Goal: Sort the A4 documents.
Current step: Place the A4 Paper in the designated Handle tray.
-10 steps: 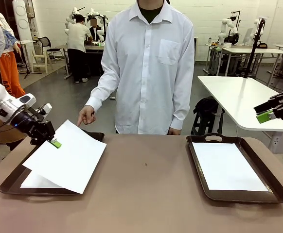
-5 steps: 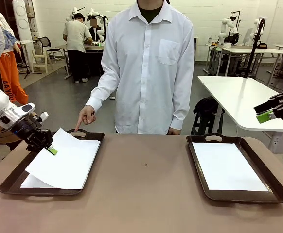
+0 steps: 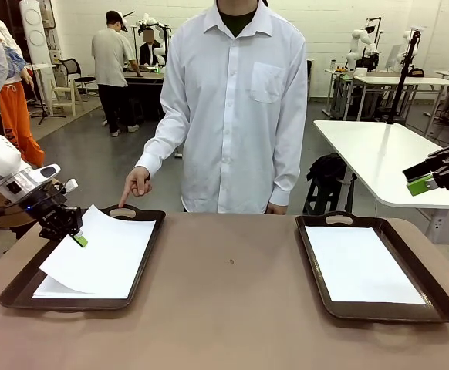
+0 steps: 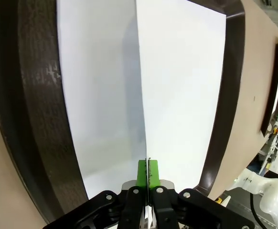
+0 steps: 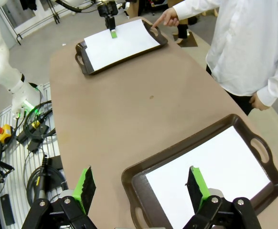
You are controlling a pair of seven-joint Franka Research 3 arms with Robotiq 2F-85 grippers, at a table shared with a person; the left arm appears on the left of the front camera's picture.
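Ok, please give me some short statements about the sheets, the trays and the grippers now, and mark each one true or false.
1. The left gripper is shut on a sheet over the left tray. True.
2. The right gripper holds a sheet. False: its jaws are open and empty, above the right tray.
3. The right tray has a white sheet lying flat inside. True.
4. The person's hand points at the right tray. False: the finger points down at the left tray's far handle.
5. The left tray holds no other paper. False: another sheet lies under the held one.
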